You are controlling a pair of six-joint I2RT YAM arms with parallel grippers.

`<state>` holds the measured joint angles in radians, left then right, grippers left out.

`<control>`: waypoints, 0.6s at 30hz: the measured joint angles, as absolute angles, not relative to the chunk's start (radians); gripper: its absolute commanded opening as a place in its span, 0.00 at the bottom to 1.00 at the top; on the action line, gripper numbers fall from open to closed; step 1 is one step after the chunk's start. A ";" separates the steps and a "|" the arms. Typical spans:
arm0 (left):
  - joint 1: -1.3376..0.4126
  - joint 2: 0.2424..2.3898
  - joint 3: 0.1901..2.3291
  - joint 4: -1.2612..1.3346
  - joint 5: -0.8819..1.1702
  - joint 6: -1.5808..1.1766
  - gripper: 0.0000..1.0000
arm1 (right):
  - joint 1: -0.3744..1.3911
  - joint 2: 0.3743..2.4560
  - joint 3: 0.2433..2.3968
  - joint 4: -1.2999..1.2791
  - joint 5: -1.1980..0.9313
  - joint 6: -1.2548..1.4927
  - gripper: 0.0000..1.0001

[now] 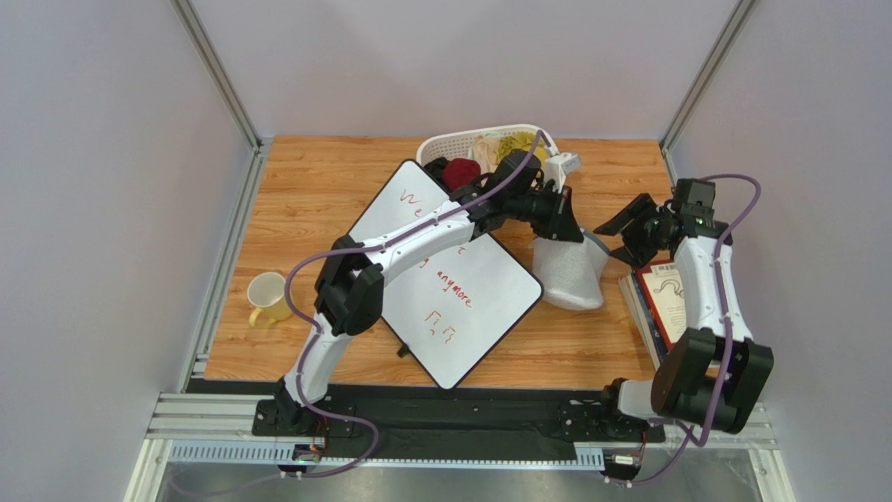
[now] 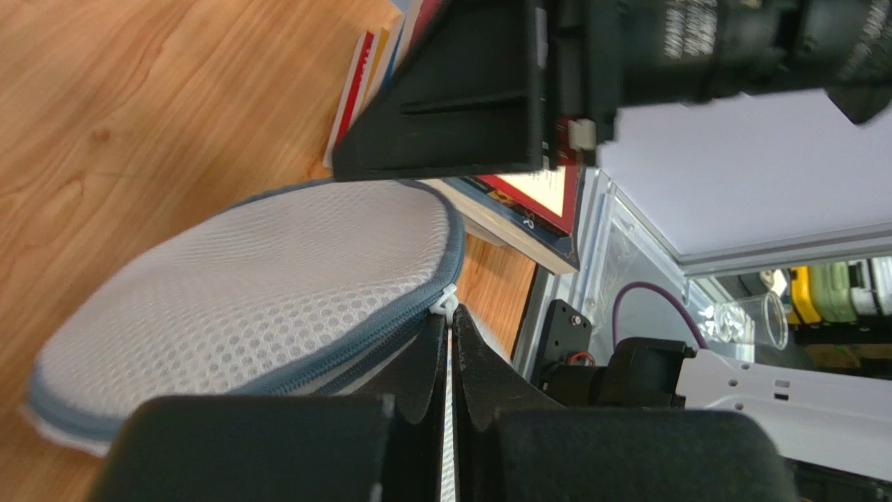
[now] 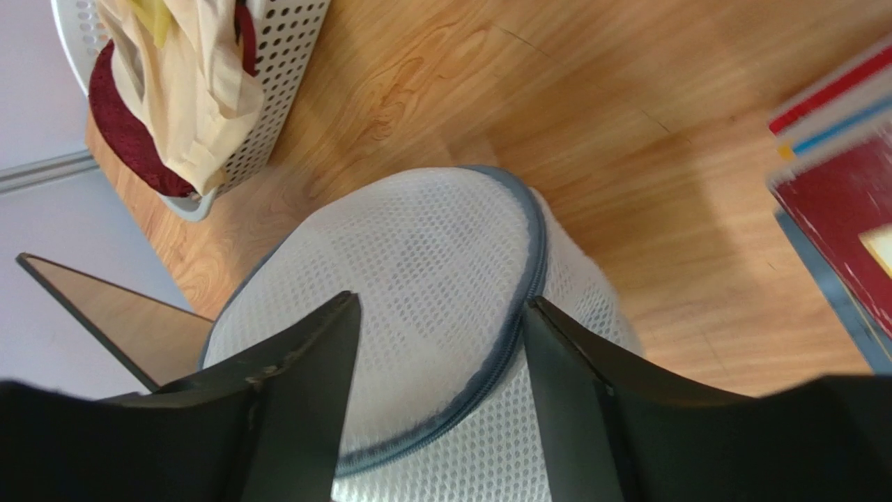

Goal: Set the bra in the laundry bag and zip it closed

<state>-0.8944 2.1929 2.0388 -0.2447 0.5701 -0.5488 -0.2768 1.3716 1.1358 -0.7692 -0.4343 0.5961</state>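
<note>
The laundry bag is a white mesh dome with a grey zipper band, hanging from my left gripper above the wooden table right of centre. My left gripper sits at the bag's far edge. In the left wrist view its jaws are pressed together on the white zipper pull at the rim of the bag. My right gripper hovers just right of the bag. In its own view the right gripper stands open, the fingers straddling the bag and its zipper band without touching it. The bra is hidden.
A white slotted basket holding yellow and dark red garments stands at the back. A whiteboard lies under the left arm. A yellow mug sits at the left. A stack of books lies under the right arm.
</note>
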 measured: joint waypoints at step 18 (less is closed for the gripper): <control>-0.894 2.198 1.964 -0.128 0.580 -0.635 0.00 | -0.271 1.091 1.093 -1.029 -0.323 0.864 0.70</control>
<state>-0.8936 2.1979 1.9644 -0.1284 0.5797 -0.6346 -0.2710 1.0912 1.0931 -1.0290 -0.3233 0.8642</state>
